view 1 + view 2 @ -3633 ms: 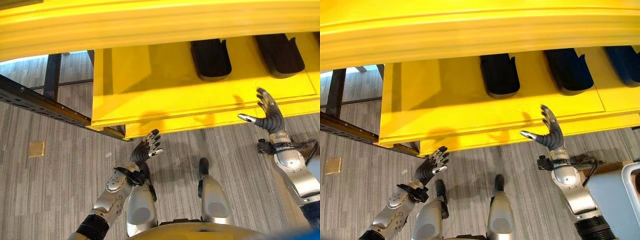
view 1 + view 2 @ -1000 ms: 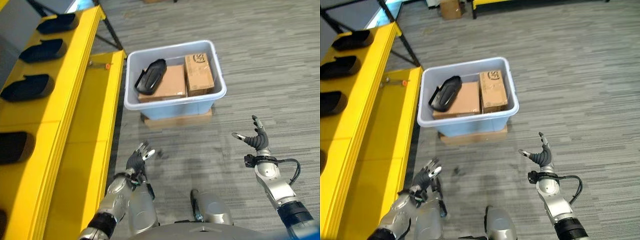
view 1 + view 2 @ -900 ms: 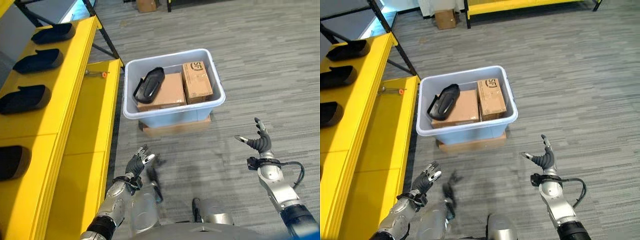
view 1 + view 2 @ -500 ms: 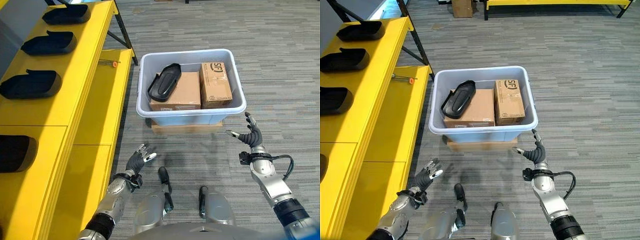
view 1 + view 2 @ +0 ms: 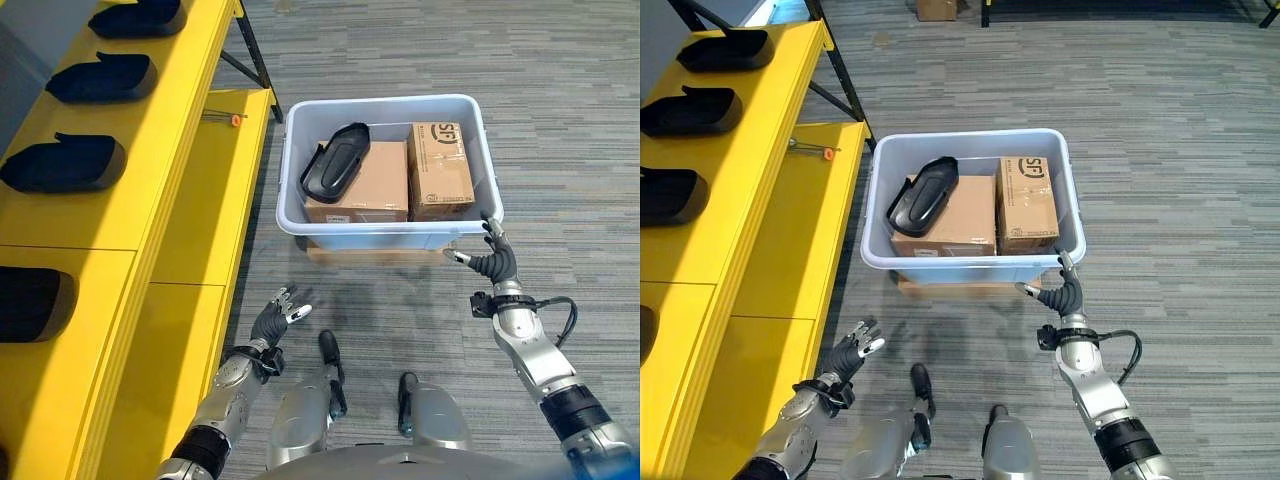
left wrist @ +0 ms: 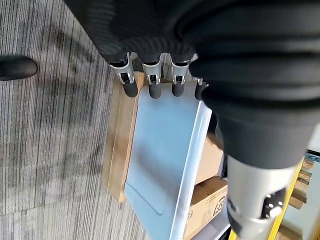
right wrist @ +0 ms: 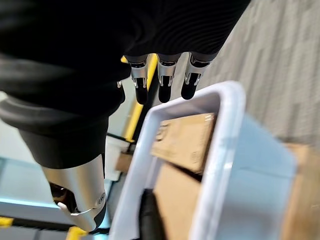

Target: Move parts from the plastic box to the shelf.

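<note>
A pale blue plastic box [image 5: 390,233] stands on the floor in front of me. Inside it a black moulded part [image 5: 335,174] leans on a flat cardboard carton [image 5: 365,187], beside a second carton [image 5: 441,170]. My right hand [image 5: 492,267] is open and held just off the box's front right corner, its fingers [image 7: 163,82] straight above the rim [image 7: 220,145]. Low by the shelf's edge my left hand [image 5: 268,324] is open with nothing in it. The yellow shelf [image 5: 150,170] runs along my left and carries several black parts [image 5: 63,163].
A lower yellow ledge [image 5: 215,200] lies between the shelf and the box, with a small orange-tipped tool [image 5: 229,118] at its far end. The box sits on a brown slab [image 5: 380,253]. Grey striped floor [image 5: 570,150] stretches to the right.
My right hand has come down from the yellow shelf's edge to the box's front right corner. The view has turned a lot, from the shelf to the box. My left hand has moved too.
</note>
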Controlling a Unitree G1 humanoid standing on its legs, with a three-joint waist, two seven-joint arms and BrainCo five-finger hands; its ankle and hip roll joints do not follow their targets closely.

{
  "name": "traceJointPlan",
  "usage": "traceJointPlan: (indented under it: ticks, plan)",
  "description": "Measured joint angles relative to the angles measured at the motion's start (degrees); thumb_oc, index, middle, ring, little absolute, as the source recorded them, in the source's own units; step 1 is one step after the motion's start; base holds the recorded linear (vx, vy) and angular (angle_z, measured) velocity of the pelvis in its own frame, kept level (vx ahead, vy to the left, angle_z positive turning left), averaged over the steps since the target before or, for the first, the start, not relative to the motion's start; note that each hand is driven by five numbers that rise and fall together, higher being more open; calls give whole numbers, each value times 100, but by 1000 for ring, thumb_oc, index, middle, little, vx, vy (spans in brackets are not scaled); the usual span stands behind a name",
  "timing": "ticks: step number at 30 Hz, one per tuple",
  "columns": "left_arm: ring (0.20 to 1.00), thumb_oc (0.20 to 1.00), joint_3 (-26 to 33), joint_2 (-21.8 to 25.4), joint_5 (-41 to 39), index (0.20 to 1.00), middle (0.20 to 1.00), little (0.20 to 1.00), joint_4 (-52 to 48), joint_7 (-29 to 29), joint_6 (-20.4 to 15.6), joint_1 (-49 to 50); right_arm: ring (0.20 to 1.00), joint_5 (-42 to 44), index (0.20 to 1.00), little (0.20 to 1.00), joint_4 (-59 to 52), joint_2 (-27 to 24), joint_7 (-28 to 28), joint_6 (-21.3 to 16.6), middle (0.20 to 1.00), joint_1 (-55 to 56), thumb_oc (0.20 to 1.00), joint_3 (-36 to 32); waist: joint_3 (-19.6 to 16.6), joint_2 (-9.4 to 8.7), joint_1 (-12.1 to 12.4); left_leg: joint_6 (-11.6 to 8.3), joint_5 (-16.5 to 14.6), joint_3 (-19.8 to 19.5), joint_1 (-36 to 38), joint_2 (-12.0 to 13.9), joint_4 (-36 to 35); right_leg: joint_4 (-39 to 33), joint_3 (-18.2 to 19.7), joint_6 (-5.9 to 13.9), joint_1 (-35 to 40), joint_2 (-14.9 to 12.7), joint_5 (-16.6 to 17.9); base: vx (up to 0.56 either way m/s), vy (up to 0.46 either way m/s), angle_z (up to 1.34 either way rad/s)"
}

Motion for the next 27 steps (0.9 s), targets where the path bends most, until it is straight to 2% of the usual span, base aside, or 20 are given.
traceJointPlan:
  ticks: [3, 4, 5, 6, 7, 8, 9, 10, 12, 13, 14, 15, 17, 19, 21, 24, 27]
  plan:
    - [1000, 1000, 12, -7, 20, 1000, 1000, 1000, 112, -35, 5, -59, 1000, 109, 1000, 1000, -7, 45, 112, 18, 1000, -137, 1000, 29, 8, -33, 138, 62, -154, 92, 37, -110, 124, 34, 48, 68, 28, -90, 20, 203, 315, -23]
    - [1000, 1000, -13, -28, 275, 1000, 1000, 1000, 324, -53, 8, -152, 1000, 202, 1000, 1000, 189, 185, 129, 132, 1000, -351, 1000, 180, 76, -113, 272, 161, -367, 78, 257, -184, 136, 693, -50, 186, -124, -235, 68, 140, 173, -57]
    - [1000, 1000, -33, -56, 348, 1000, 1000, 1000, 436, -99, 22, -141, 1000, 236, 1000, 1000, 283, 331, 154, 150, 1000, -395, 1000, 248, 112, -179, 288, 163, -379, 205, 538, -233, 39, 1294, -335, 224, -305, -434, 246, 152, 136, -67]
    - [1000, 1000, -55, -55, 387, 1000, 1000, 1000, 431, -116, 18, -129, 1000, 276, 1000, 1000, 338, 408, 151, 148, 1000, -395, 1000, 289, 118, -202, 271, 177, -422, 223, 627, -257, 58, 1523, -401, 194, -372, -499, 387, 134, 31, -55]
    - [1000, 1000, -166, -28, 457, 1000, 1000, 1000, 324, -107, 24, -117, 1000, 268, 1000, 1000, 419, 463, 170, 146, 1000, -392, 1000, 340, 119, -209, 300, 142, -505, 375, 735, -116, -19, 1766, -584, 229, -496, -627, 538, 101, -92, -57]
    - [1000, 1000, -221, 10, 482, 1000, 1000, 1000, 173, -109, 20, -73, 1000, 270, 1000, 1000, 417, 487, 192, 146, 1000, -376, 1000, 342, 102, -219, 301, 112, -495, 453, 782, -90, -156, 1525, -753, 217, -533, -616, 541, 110, -129, -69]
    - [1000, 1000, -261, 83, 484, 1000, 1000, 1000, 35, -102, 23, -102, 1000, 272, 1000, 1000, 308, 473, 195, 142, 1000, -376, 1000, 307, 96, -250, 229, 92, -480, 505, 713, -77, -272, 750, -760, 273, -639, -488, 583, 179, -180, -63]
    - [1000, 1000, -286, 115, 482, 1000, 1000, 1000, 46, -85, 43, -268, 1000, 272, 1000, 1000, 273, 463, 201, 145, 1000, -354, 1000, 254, 117, -212, 111, 92, -480, 514, 667, -47, -429, -459, -741, 450, -713, -295, 791, 277, -238, -49]
    - [1000, 1000, -377, 0, 483, 1000, 1000, 1000, 261, -45, 26, -515, 1000, 271, 1000, 1000, 288, 413, 204, 128, 1000, -181, 1000, 240, 126, -199, -85, 61, -502, 529, 660, -47, -473, -1754, -686, 729, -790, -265, 1560, 270, -300, 5]
    - [1000, 1000, -538, -76, 484, 1000, 1000, 1000, 386, 34, 11, -644, 1000, 270, 1000, 1000, 277, 352, 212, 69, 1000, 9, 1000, 134, 150, -138, -286, -31, -425, 329, 562, -69, -435, -2138, -129, 879, -789, -210, 1947, 188, -232, 98]
    - [1000, 1000, -642, -98, 484, 1000, 1000, 1000, 323, 33, 0, -633, 1000, 275, 1000, 1000, 282, 315, 217, 107, 1000, 483, 1000, 90, 113, -220, -433, -34, -401, 128, 572, -134, -424, -2158, 314, 830, -708, -223, 2036, 199, -168, 105]
    - [1000, 1000, -692, -131, 485, 1000, 1000, 1000, 313, 35, 1, -539, 1000, 275, 1000, 1000, 282, 325, 221, 110, 1000, 689, 1000, 95, 79, -283, -437, -42, -397, 70, 651, -157, -425, -2219, 360, 765, -555, -205, 2075, 177, -163, 78]
    - [1000, 1000, -680, -129, 481, 1000, 1000, 1000, 149, 31, 32, -253, 1000, 272, 1000, 1000, 314, 309, 230, 151, 1000, 772, 1000, 86, 36, -311, -434, -126, -366, 16, 877, -164, -562, -2276, 107, 493, -306, -201, 2394, 120, -118, 20]
    - [1000, 1000, -676, -141, 476, 1000, 1000, 1000, -86, 26, 54, 55, 1000, 269, 1000, 1000, 313, 218, 225, 164, 1000, 691, 1000, -41, -94, -103, -423, -269, -280, -58, 942, 2, -759, -2349, -130, 285, -270, -28, 2564, 65, -87, 13]
    - [1000, 1000, -676, -147, 474, 1000, 1000, 1000, -151, 12, 58, 138, 1000, 266, 1000, 1000, 322, 83, 221, 167, 1000, 522, 1000, -56, -156, 30, -351, -318, -185, -108, 962, 153, -812, -2418, -231, 178, -235, 170, 2530, 28, -104, 5]
    - [1000, 1000, -679, -157, 474, 1000, 1000, 1000, -136, 6, 58, -6, 1000, 242, 1000, 1000, 334, -79, 200, 150, 1000, 175, 1000, -60, -164, 46, -334, -369, -151, -143, 977, 385, -793, -2451, -323, 26, -142, 413, 2424, 47, -157, 11]
    - [1000, 1000, -720, -189, 484, 1000, 1000, 1000, -115, 0, 59, -190, 1000, 211, 1000, 1000, 311, -114, 127, 148, 1000, 92, 1000, -54, -168, 68, -346, -457, -214, -275, 913, 483, -685, -2473, -421, -88, -82, 506, 2323, 99, -208, 16]
